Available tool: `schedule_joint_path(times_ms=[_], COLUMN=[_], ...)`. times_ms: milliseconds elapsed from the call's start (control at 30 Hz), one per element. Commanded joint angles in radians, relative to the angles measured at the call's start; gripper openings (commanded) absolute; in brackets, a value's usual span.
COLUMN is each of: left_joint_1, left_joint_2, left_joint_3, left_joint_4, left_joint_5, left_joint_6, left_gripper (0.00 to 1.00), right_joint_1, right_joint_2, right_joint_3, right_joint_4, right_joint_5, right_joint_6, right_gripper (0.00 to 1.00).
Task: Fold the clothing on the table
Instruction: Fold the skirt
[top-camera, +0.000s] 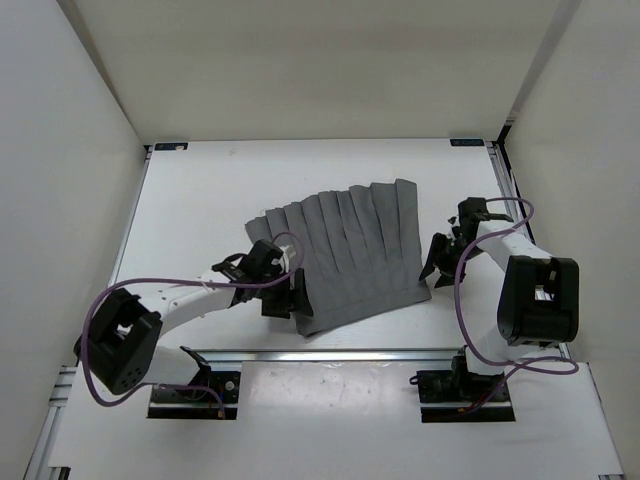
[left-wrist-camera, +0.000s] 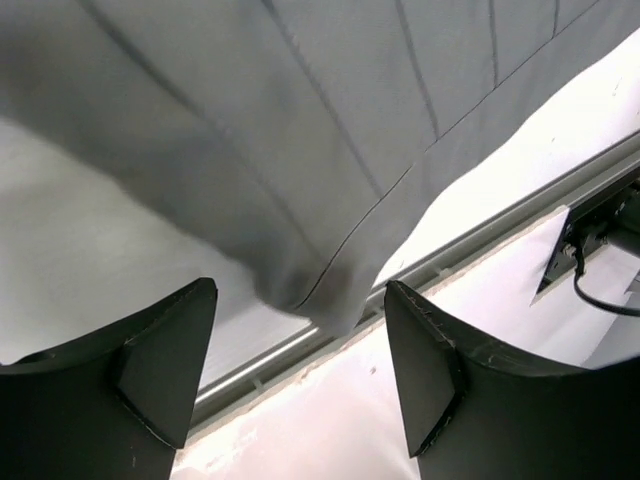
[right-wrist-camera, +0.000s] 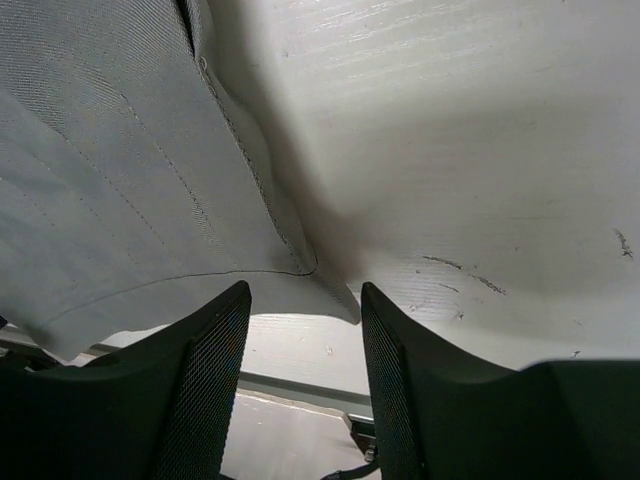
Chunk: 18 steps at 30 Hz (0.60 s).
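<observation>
Grey pleated thin-fabric skirt (top-camera: 345, 255), spread flat on the white rectangular tabletop (top-camera: 200, 200). I see the left gripper (left-wrist-camera: 300, 295) released, jaws wide, one skirt corner lying just ahead between them. The right gripper (right-wrist-camera: 305, 295) is likewise unclenched, another corner just ahead of its tips.

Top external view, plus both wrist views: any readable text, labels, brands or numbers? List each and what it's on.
No text can be read in any view.
far-left blue label, on the table corner: too small to read.
far-right blue label, on the opposite far corner: too small to read.
grey skirt: no print, tag or brand showing.
Both wrist views: no writing visible.
</observation>
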Motion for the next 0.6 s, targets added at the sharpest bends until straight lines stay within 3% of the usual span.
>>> schedule_joint_path(times_ms=[0, 367, 433, 533, 567], left_joint_1=[0.012, 0.008, -0.004, -0.011, -0.016], left_joint_2=[-0.062, -0.006, 0.013, 0.048, 0.053], left_joint_3=[-0.034, -0.108, -0.097, -0.08, -0.078], left_joint_4=[-0.031, 0.133, 0.154, 0.164, 0.168], left_joint_5=[0.029, 0.112, 0.103, 0.104, 0.11], left_joint_6=[-0.024, -0.095, -0.105, -0.095, -0.101], left_gripper=[0.78, 0.78, 0.73, 0.52, 0.31], right_joint_1=[-0.001, 0.0, 0.004, 0.004, 0.004], right_joint_2=[-0.003, 0.022, 0.033, 0.023, 0.028], right_joint_3=[-0.009, 0.021, 0.019, 0.011, 0.016], right_joint_4=[-0.001, -0.005, -0.008, -0.004, -0.001], right_joint_5=[-0.009, 0.011, 0.015, 0.009, 0.006], right_joint_6=[-0.009, -0.024, -0.025, -0.021, -0.022], right_gripper=[0.55, 0.53, 0.53, 0.53, 0.53])
